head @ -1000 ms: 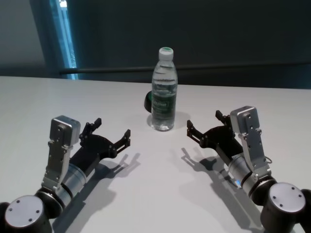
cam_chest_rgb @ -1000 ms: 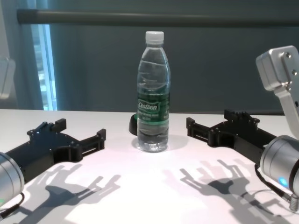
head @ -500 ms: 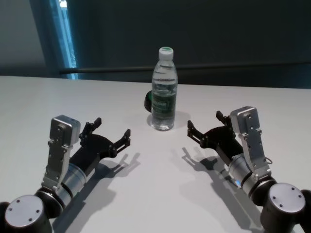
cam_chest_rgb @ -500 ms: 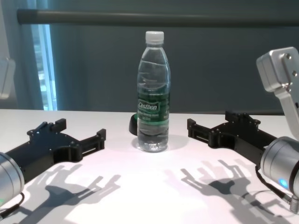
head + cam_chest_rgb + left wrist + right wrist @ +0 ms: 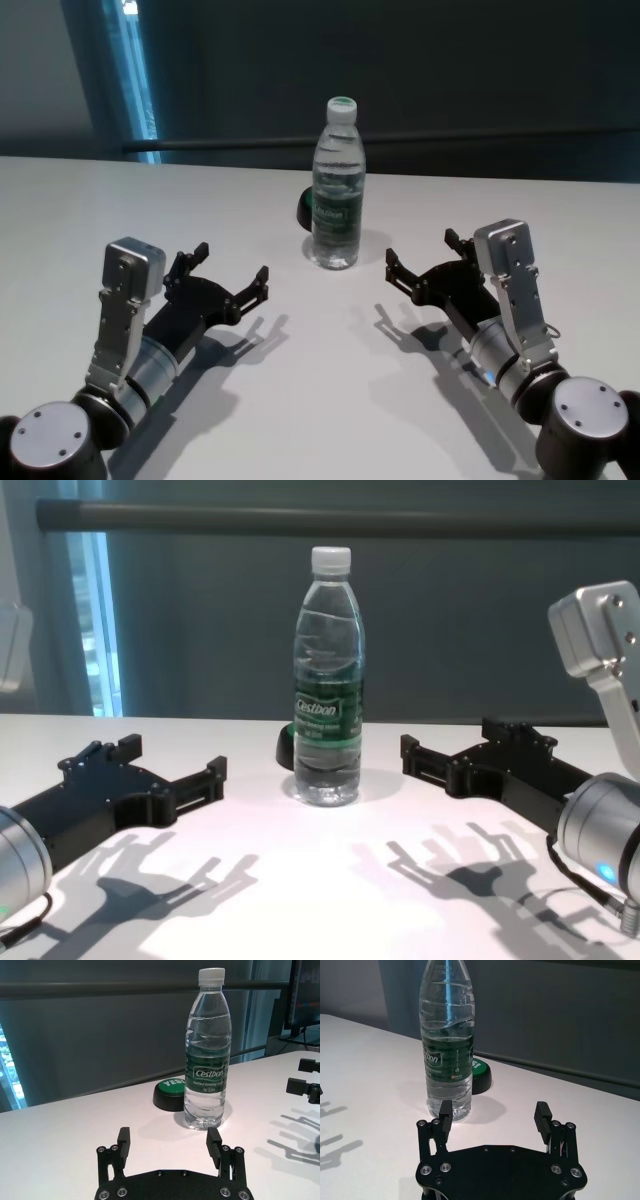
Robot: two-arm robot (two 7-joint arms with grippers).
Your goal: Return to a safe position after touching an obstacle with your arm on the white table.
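Observation:
The obstacle, a clear water bottle [image 5: 337, 190] with a white cap and a green label, stands upright at the middle of the white table [image 5: 100, 210]. My left gripper [image 5: 232, 262] hovers low over the table, near and to the left of the bottle, open and empty. On the other side my right gripper [image 5: 421, 250] is also open and empty, a short gap from the bottle. Neither arm touches the bottle [image 5: 328, 680]. The left wrist view shows the bottle [image 5: 207, 1060] beyond the left gripper [image 5: 169, 1137]. In the right wrist view the bottle [image 5: 447, 1035] rises past the right gripper [image 5: 494, 1112].
A low black-and-green round button [image 5: 170, 1094] sits just behind the bottle, partly hidden by it in the head view. The table's far edge meets a dark wall with a grey rail [image 5: 330, 518]. Grey shadows of both grippers fall on the near tabletop [image 5: 330, 880].

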